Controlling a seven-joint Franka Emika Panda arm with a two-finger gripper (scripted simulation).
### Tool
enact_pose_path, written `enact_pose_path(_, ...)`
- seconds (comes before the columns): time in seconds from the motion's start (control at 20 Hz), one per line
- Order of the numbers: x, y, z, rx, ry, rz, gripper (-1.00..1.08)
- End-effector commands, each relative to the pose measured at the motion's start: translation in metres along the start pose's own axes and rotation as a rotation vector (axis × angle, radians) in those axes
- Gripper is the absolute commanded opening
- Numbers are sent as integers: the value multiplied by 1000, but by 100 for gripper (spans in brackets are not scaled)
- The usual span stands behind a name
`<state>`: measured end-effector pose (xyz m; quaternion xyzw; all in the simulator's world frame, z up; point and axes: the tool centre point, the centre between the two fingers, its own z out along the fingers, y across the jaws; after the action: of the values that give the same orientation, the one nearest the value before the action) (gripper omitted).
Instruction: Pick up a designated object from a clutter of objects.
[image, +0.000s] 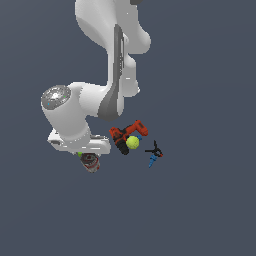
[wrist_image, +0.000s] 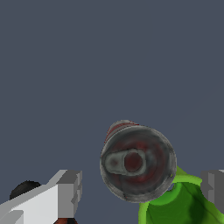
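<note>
The designated object, a small can (wrist_image: 138, 164) with a metallic top and a red and dark label, stands upright between my fingers. My gripper (wrist_image: 142, 192) is open, and both grey fingertips (wrist_image: 69, 192) stand apart from the can's sides. A bright green cup (wrist_image: 183, 205) touches the can on one side. In the exterior view the can (image: 90, 162) shows just below the white hand (image: 80, 141), which hides the fingers and most of the cup (image: 79, 154). The rest of the clutter lies to the exterior view's right of the can.
A red-and-black drill (image: 127, 134) lies to the exterior view's right of the hand, with a yellow-green ball (image: 132, 142) against it. A small black-and-blue clamp (image: 154, 152) lies further right. A dark rounded part (wrist_image: 25, 189) shows behind one finger.
</note>
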<state>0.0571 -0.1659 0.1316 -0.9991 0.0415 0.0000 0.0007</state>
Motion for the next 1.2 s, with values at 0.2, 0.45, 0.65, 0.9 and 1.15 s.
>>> enact_pose_path(0.2, 0, 2, 5, -1, -1, 0, 100)
enact_pose_path(0.45, 0, 2, 23, -1, -1, 0, 100)
enact_pose_path(0.65, -1, 3, 44, -1, 0, 0, 100)
enact_pose_path(0.9, 0, 3, 54, -1, 0, 0, 100)
enact_pose_path(1.15, 0, 3, 54, -1, 0, 0, -100)
